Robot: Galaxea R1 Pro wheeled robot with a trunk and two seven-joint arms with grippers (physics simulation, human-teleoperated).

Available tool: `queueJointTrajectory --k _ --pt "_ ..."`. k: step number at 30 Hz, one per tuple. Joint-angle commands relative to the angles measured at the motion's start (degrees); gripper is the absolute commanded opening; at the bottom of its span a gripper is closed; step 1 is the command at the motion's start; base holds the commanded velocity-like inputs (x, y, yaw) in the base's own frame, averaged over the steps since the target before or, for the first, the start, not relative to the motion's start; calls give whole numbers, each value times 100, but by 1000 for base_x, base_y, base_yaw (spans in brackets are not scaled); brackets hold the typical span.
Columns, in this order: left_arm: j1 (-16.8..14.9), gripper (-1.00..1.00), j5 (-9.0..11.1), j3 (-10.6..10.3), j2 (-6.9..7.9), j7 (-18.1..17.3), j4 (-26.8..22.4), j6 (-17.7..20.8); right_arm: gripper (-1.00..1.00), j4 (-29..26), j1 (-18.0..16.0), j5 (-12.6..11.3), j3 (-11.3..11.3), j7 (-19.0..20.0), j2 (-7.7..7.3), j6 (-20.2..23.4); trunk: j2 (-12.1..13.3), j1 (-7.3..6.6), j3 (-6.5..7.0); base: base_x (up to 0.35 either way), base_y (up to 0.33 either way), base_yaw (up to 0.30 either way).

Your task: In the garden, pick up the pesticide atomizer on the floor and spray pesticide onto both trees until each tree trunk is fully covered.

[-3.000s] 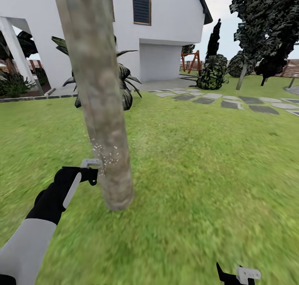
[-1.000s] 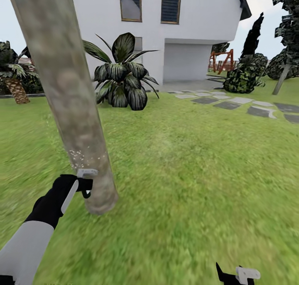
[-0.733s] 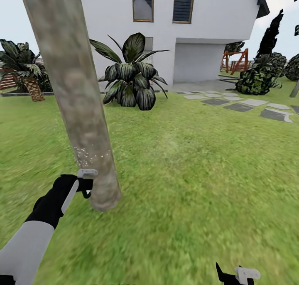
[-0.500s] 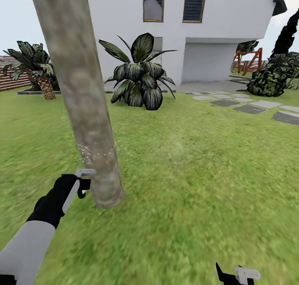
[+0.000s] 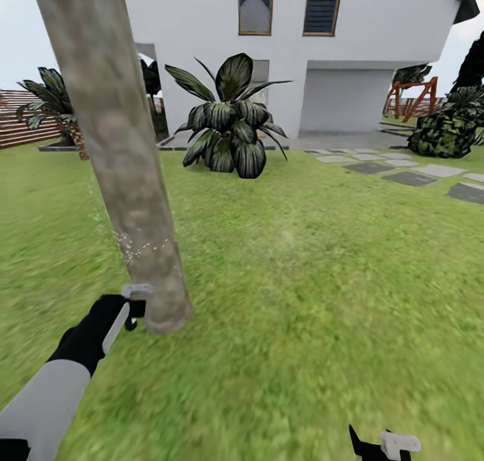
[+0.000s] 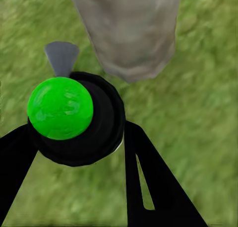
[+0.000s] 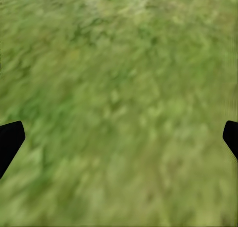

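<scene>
the left gripper (image 5: 136,300) is clenching the pesticide atomizer (image 6: 74,118), a black round body with a bright green cap, seen between its two dark fingers (image 6: 148,182) in the left wrist view. in the head view the gripper is sitting low beside the tree trunk (image 5: 121,152), just short of the bark near where the trunk is meeting the grass (image 5: 323,293).

a thin band of whitish pesticide (image 5: 144,246) specks is showing across the trunk a little above the gripper. the bark above that band and below it is looking bare, so by my judgement this trunk is only partly covered and most of its height is waiting for spray. no second thick trunk is in sight here, so the other tree is likely left to do as well.

the right gripper (image 5: 393,445) is hanging at the bottom edge of the head view; in its wrist view the fingertips (image 7: 10,137) are standing wide apart over plain grass, released and holding nothing.

beyond the lawn are standing a white house (image 5: 376,51), a broad-leaved plant (image 5: 228,121) and grey stepping stones (image 5: 410,177).
</scene>
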Motion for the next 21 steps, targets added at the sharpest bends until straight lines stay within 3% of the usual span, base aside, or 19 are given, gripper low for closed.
queueJointTrajectory --k 1,7,8,10,15,21 --pt "0 -100 -4 1 -1 0 16 -10 100 0 0 0 0 0 0 0 0 0 0 47 -273 270" --pt "0 -100 -3 11 -2 5 27 -25 100 -2 -1 0 -8 -1 -17 0 0 0 0 79 -273 50" --pt "0 -100 -3 64 -3 4 27 -32 100 -4 0 0 -8 -6 -17 0 0 0 0 85 -273 1" --pt "0 -100 -10 363 -10 1 27 -51 100 -1 0 0 -8 -1 -17 0 0 0 0 90 -273 0" --pt "0 -100 -11 380 -11 0 27 -52 100 -2 -1 0 -1 0 -12 0 0 0 0 93 -273 26" --pt "0 -100 -28 366 -11 0 39 -54 100 -2 0 0 0 0 -9 0 0 0 0 22 -273 253"
